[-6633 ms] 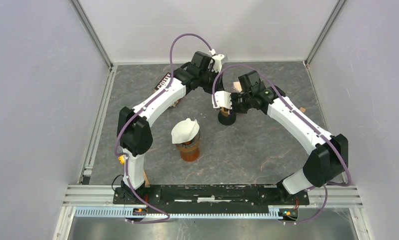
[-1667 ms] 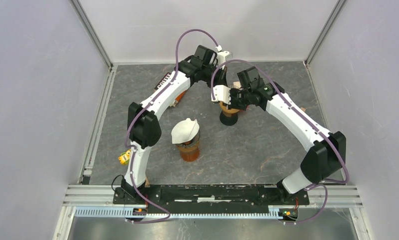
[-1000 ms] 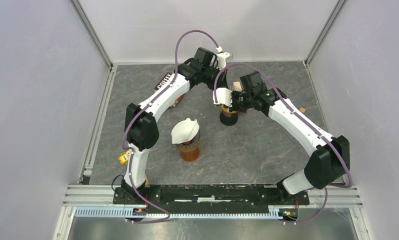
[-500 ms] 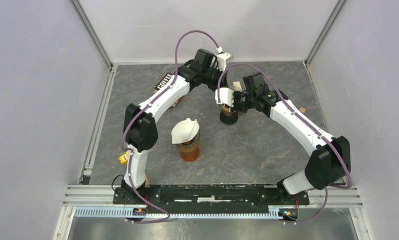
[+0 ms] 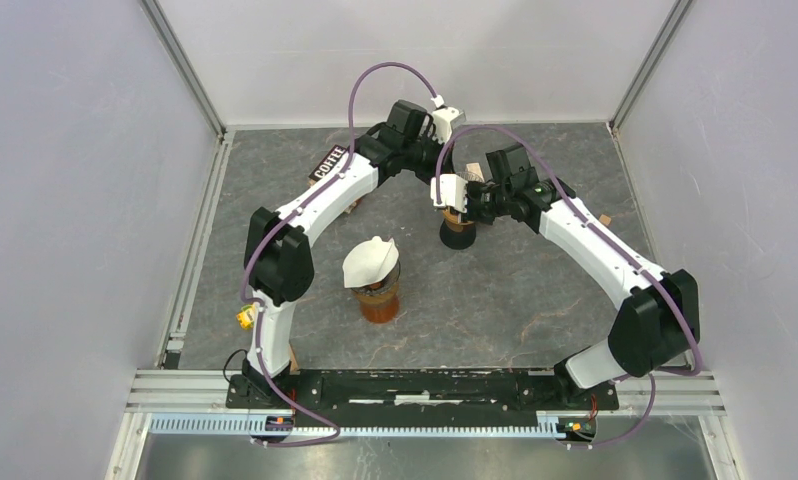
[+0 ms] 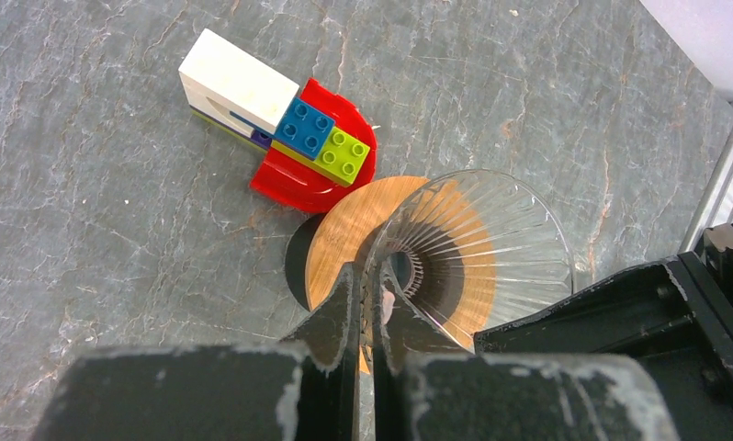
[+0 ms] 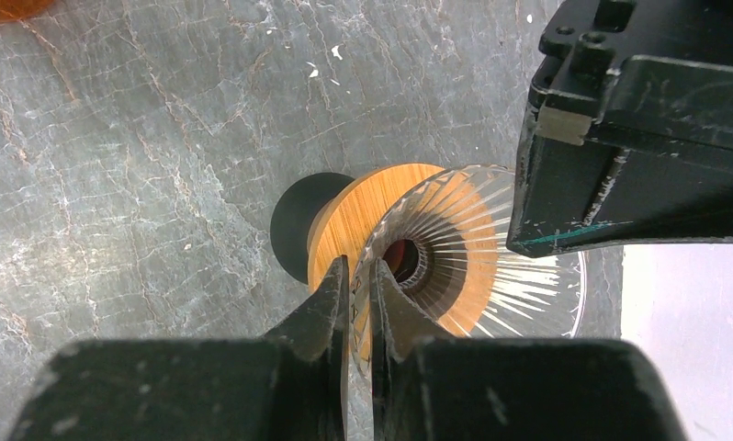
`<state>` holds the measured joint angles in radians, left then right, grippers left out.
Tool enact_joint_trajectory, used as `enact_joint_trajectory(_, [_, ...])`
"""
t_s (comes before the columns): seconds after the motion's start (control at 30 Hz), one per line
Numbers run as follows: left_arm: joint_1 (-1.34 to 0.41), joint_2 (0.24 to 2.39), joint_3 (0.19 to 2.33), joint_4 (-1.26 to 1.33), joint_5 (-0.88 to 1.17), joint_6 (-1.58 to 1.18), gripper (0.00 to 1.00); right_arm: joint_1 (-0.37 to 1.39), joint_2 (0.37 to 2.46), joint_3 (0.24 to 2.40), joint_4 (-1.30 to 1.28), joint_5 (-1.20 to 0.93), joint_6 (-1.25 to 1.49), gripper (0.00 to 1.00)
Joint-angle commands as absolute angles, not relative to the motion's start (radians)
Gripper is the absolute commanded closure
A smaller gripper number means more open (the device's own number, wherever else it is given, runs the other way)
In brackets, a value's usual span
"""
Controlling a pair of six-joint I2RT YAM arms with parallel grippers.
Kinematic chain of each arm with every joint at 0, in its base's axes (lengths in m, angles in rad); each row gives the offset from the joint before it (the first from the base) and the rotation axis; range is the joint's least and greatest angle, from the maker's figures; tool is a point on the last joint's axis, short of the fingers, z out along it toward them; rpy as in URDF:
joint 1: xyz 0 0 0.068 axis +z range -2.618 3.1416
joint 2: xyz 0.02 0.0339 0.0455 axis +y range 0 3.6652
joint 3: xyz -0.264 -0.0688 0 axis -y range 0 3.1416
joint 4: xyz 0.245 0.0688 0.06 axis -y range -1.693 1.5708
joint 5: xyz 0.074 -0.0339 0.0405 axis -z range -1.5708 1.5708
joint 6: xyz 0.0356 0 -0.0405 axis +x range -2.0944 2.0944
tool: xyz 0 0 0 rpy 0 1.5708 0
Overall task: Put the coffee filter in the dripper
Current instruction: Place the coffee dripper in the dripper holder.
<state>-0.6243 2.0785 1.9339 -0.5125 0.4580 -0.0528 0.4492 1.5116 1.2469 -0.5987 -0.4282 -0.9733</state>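
Coffee filter [image 5: 372, 260] — white, folded — sits atop an amber cup [image 5: 379, 302], near the dripper [image 6: 491, 230] on its near-left side, apart from both grippers. We see the left gripper [image 6: 367, 287] and right gripper [image 7: 358, 277] each clamping the dripper's glass rim between nearly closed fingers.

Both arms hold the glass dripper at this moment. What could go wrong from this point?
Both pairs of jaws pinch the thin rim of the glass dripper; uneven pulls might crack it or let it slip.
The coffee filter lies on the orange cup, and no jaws are free; releasing one side may tip the dripper toward the toy bricks.
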Motion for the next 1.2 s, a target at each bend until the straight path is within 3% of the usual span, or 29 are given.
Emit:
enact_joint_trajectory(0.0, [-0.675, 2.195, 1.847, -0.731, 0.452, 0.019, 0.98, 0.436, 1.675, 1.148, -0.768, -0.400, -0.944, 1.00])
enact_joint_trajectory(0.47, [-0.673, 2.147, 1.885, -0.751, 0.434, 0.019, 0.98, 0.432, 1.646, 1.192, -0.784, -0.384, -0.924, 0.99])
enact_joint_trajectory(0.57, [-0.671, 2.149, 1.967, -0.798, 0.426, 0.022, 0.97, 0.431, 1.626, 1.240, -0.805, -0.382, -0.912, 0.93])
enact_joint_trajectory(0.9, [-0.664, 2.182, 2.127, -0.907, 0.419, 0.029, 0.77, 0.431, 1.608, 1.378, -0.872, -0.385, -0.884, 0.65])
enact_joint_trajectory(1.17, [-0.651, 2.204, 2.277, -0.971, 0.420, 0.026, 0.59, 0.431, 1.591, 1.481, -0.911, -0.390, -0.859, 0.53])
